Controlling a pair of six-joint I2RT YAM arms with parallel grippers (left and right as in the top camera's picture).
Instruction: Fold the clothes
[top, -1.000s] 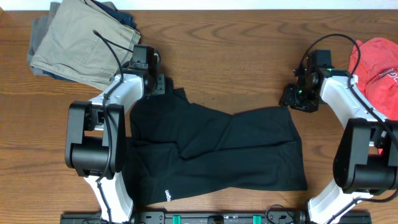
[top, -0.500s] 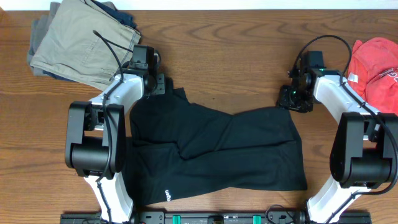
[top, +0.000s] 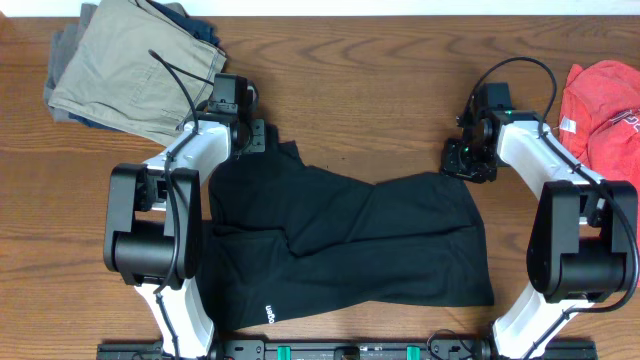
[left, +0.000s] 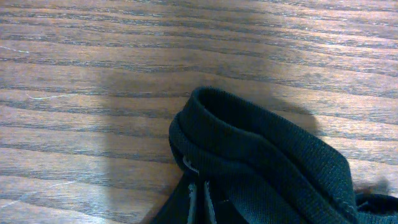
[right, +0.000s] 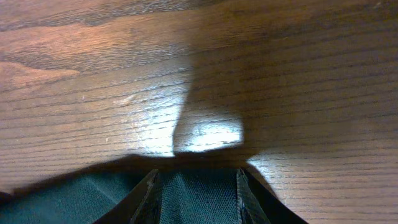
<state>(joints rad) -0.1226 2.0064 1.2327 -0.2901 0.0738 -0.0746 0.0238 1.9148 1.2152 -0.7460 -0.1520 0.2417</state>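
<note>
Black soft fabric: the clothes (top: 350, 240) lie rumpled across the middle of the wooden table (top: 380, 80), with white lettering by the near-left edge. My left gripper (left: 200, 198) is pinched tight on the far-left corner fold. My right gripper (right: 198, 190) stands partly apart, fingers straddling the far-right edge.

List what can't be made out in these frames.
Overhead: white lettering on the black garment, too small to read.
Overhead: red T-shirt, cut off by the right edge.
Overhead: garment corner in the left jaws, covered by the arm.
Right wrist: right jaws' tips, contact with the cloth unclear.
</note>
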